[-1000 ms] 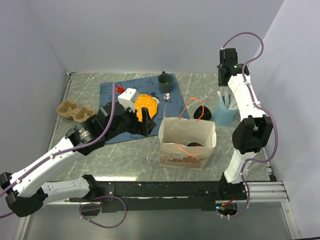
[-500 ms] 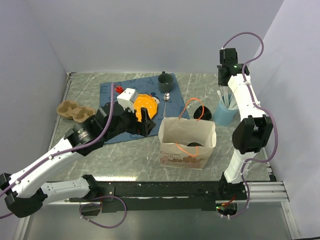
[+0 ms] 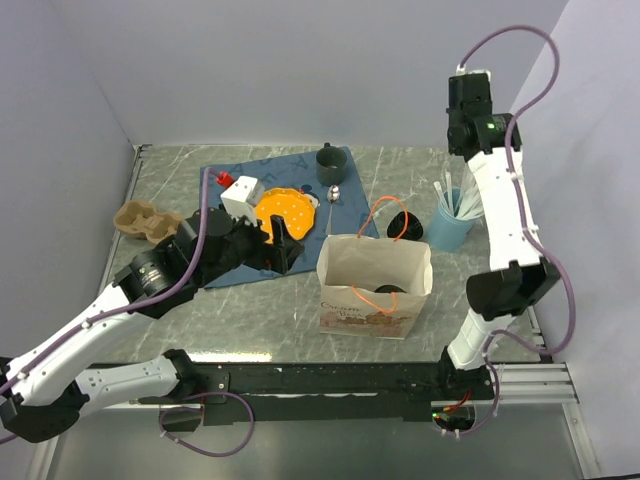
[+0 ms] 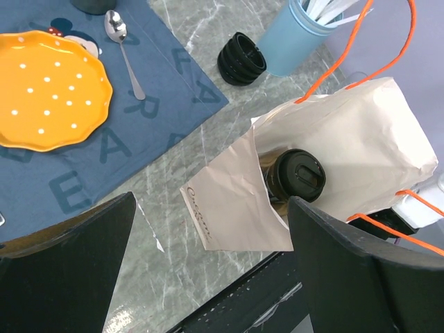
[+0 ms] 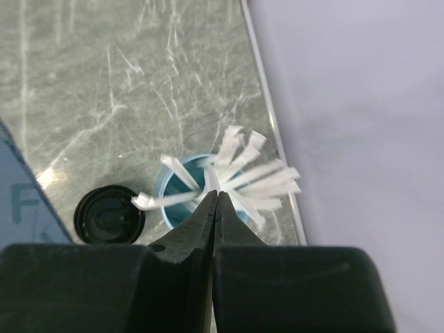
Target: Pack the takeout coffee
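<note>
A paper bag (image 3: pixel 375 285) with orange handles stands open at the front middle. In the left wrist view the bag (image 4: pixel 340 152) holds a coffee cup with a black lid (image 4: pixel 297 175). My left gripper (image 3: pixel 285 243) is open and empty, to the left of the bag; the bag's near corner lies between its fingers in its own view (image 4: pixel 211 277). My right gripper (image 3: pixel 468 105) is high above the blue cup (image 3: pixel 450 225) of wrapped straws (image 5: pixel 257 177). Its jaws (image 5: pixel 215 196) are shut, with a white wrapped straw pinched at the tips.
A loose black lid (image 3: pixel 404 224) lies between the bag and the blue cup. A blue mat (image 3: pixel 250 180) holds an orange plate (image 3: pixel 284 208), a spoon (image 4: pixel 125 48) and a dark mug (image 3: pixel 331 163). A cardboard cup carrier (image 3: pixel 148 222) sits far left.
My right gripper has risen well above the blue cup of straws. My left arm has drawn back a little to the left.
</note>
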